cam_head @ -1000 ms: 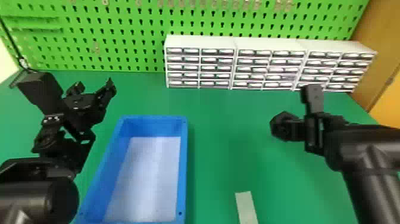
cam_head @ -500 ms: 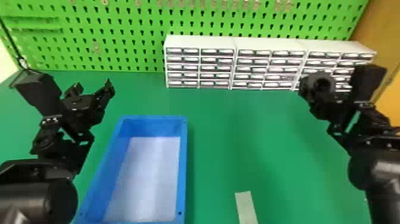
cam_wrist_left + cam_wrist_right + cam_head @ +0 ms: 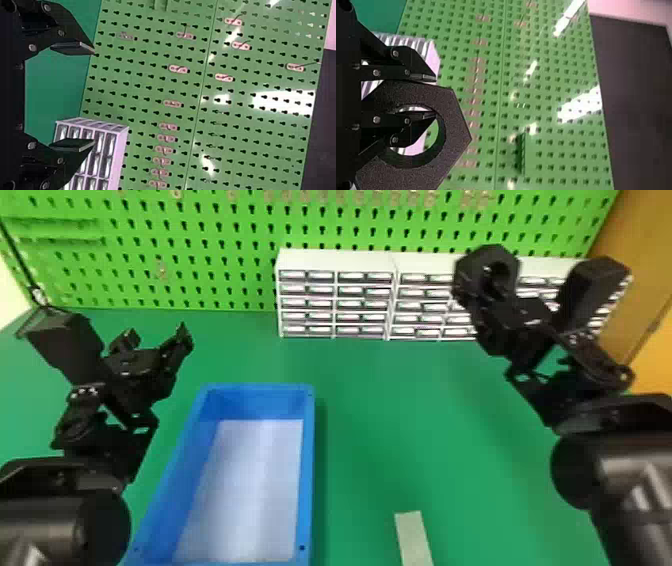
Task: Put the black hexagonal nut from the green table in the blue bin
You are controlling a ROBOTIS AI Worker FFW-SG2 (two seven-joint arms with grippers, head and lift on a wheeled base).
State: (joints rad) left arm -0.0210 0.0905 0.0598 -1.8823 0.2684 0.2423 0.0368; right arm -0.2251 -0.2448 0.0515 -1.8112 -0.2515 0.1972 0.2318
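So the black hexagonal nut (image 3: pixel 474 265) is held up by the right gripper (image 3: pixel 492 297), well above the green table (image 3: pixel 380 415), one finger pretty much threaded through its hole and the other pressed outside. Part of the white drawer units (image 3: pixel 335 257) is blocked by them. The left gripper (image 3: pixel 156 340) is spread wide, nothing held. The near end of the blue bin (image 3: pixel 307 470) is clipped by the bottom edge, as is the pale strip (image 3: pixel 414 540).

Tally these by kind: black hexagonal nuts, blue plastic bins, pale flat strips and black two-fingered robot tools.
Black hexagonal nut: 1
Blue plastic bin: 1
Pale flat strip: 1
Black two-fingered robot tools: 2, left tool and right tool
Total: 5
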